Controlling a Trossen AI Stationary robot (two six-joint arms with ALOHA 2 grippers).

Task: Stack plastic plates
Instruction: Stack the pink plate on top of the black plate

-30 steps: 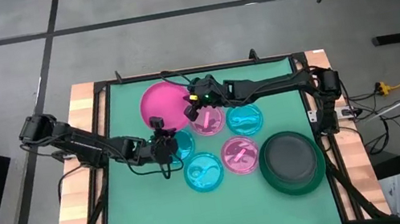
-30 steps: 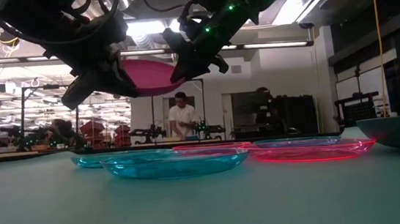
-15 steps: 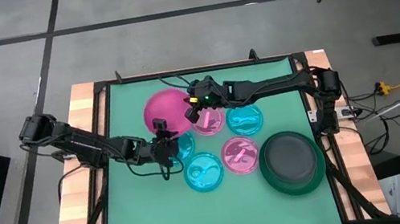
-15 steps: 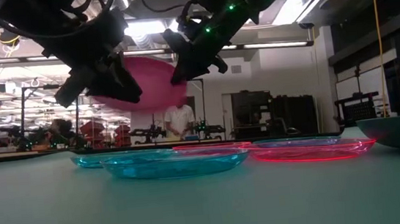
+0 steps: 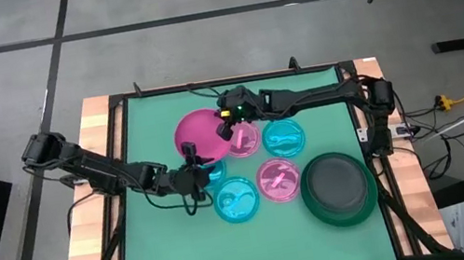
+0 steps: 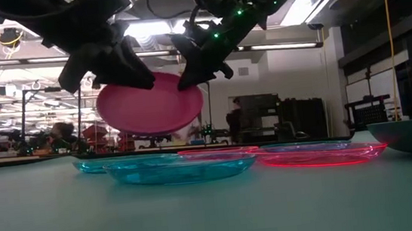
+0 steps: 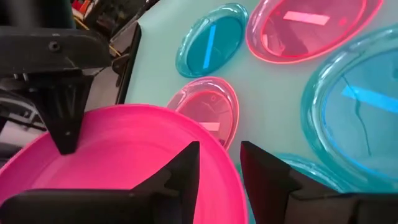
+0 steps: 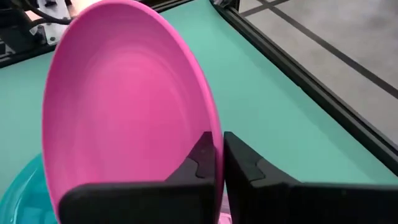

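A hot pink plate (image 5: 198,133) hangs tilted above the green table, with my right gripper (image 5: 232,133) shut on its right rim. My left gripper (image 5: 193,170) is open at the plate's near-left rim (image 7: 225,163), one finger over the inside and one outside. Flat on the table lie small translucent plates: pink (image 5: 243,141), cyan (image 5: 286,137), pink (image 5: 278,181), cyan (image 5: 236,200), and a cyan one (image 5: 213,167) partly hidden under my left gripper. A dark grey plate (image 5: 335,183) sits inside the large dark green plate (image 5: 321,212). My right gripper pinches the pink plate's rim (image 8: 210,124) between its two fingers, one on the inner face and one on the underside. The fingers reach in from the table's right side. The plate is lifted clear of the table and tilted. Whether my left gripper touches the plate's rim, I cannot tell.
The small plates crowd the table's middle, right under the held plate. The green and grey plates take the middle of the right side. Bare green mat (image 5: 166,245) lies at the near left. A black frame (image 5: 120,196) borders the mat.
My left gripper has opened and let go of the pink plate's rim, and has shifted a little toward the near edge. The plate, still held by my right gripper, has moved a little toward the near and right edges, tipped and sunk lower.
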